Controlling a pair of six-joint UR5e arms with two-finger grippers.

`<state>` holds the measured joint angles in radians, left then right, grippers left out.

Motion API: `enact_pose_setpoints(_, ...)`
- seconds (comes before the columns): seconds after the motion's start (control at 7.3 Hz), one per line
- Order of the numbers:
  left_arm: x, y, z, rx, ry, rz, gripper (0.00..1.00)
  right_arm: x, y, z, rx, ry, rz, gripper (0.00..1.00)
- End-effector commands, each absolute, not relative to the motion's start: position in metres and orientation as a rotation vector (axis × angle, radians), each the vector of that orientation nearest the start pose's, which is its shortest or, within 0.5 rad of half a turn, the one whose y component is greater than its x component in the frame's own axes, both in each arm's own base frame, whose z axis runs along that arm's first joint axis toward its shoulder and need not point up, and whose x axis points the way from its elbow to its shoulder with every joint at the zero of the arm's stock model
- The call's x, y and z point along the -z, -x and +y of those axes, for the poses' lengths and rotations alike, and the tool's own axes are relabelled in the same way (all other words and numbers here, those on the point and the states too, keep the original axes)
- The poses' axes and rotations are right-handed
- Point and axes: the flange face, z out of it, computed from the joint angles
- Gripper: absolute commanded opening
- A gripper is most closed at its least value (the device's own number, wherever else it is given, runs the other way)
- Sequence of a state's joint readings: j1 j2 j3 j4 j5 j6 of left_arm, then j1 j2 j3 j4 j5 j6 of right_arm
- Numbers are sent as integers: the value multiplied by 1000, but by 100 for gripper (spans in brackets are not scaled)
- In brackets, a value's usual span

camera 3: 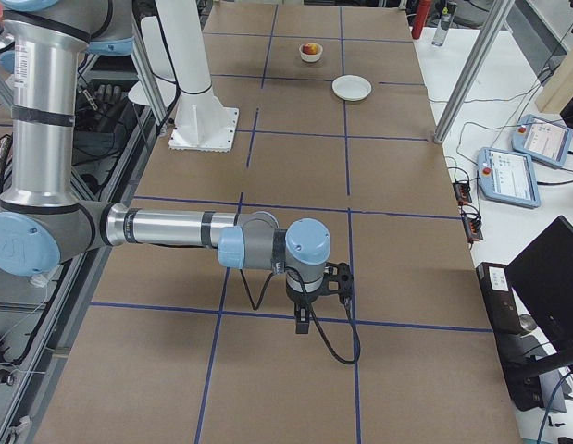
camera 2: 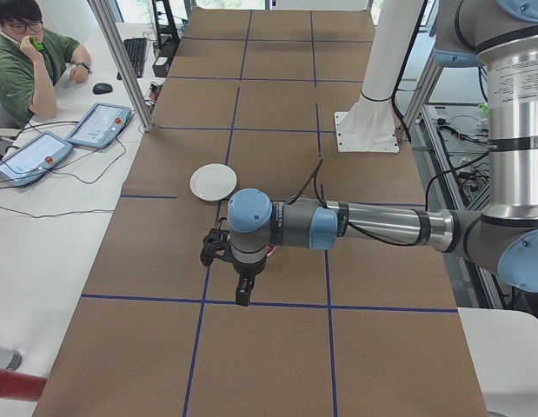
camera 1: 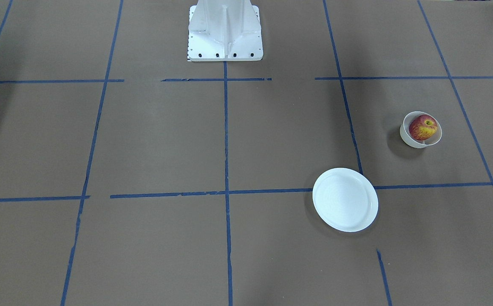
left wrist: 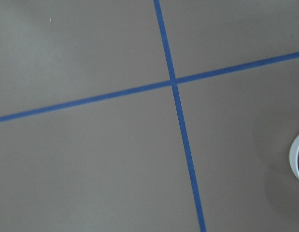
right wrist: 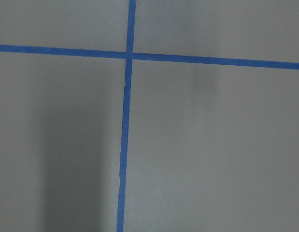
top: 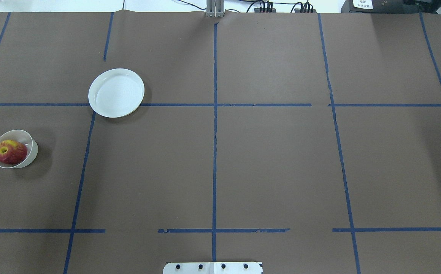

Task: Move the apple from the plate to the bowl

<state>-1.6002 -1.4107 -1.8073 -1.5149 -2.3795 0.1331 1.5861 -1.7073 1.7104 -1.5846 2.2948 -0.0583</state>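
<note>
The red and yellow apple [camera 1: 423,127] lies in the small white bowl [camera 1: 407,137], stem hollow up. In the overhead view the apple [top: 10,152] and bowl [top: 31,149] are at the far left. The white plate [camera 1: 345,199] is bare; overhead it [top: 116,92] lies beyond and right of the bowl. The left gripper [camera 2: 242,294] shows only in the exterior left view, above the table near the bowl; I cannot tell whether it is open or shut. The right gripper [camera 3: 303,322] shows only in the exterior right view, far from the bowl [camera 3: 310,56]; I cannot tell its state.
The white robot base [camera 1: 225,34] stands at the table's robot-side edge. Blue tape lines grid the brown table. The left wrist view shows the bowl's rim [left wrist: 296,159] at its right edge. An operator and tablets [camera 2: 99,126] are on the side bench.
</note>
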Motion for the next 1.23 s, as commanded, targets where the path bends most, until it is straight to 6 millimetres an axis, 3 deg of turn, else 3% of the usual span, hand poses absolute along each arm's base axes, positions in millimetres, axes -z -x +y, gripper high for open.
enact_pose_setpoints(0.0, -622, 73, -419, -96, -68, 834, 100, -658, -74, -432, 37, -16, -724, 100)
enact_pose_setpoints(0.27, -625, 73, -417, -94, -63, 832, 100, -658, -74, -432, 37, -16, -724, 100)
enact_pose_setpoints(0.68, -611, 73, -427, -104, -91, 830, 100, -658, -74, -432, 37, -16, -724, 100)
enact_pose_setpoints(1.1, -611, 73, -428, -105, -93, 829, 100, -658, -74, -432, 37, -16, -724, 100)
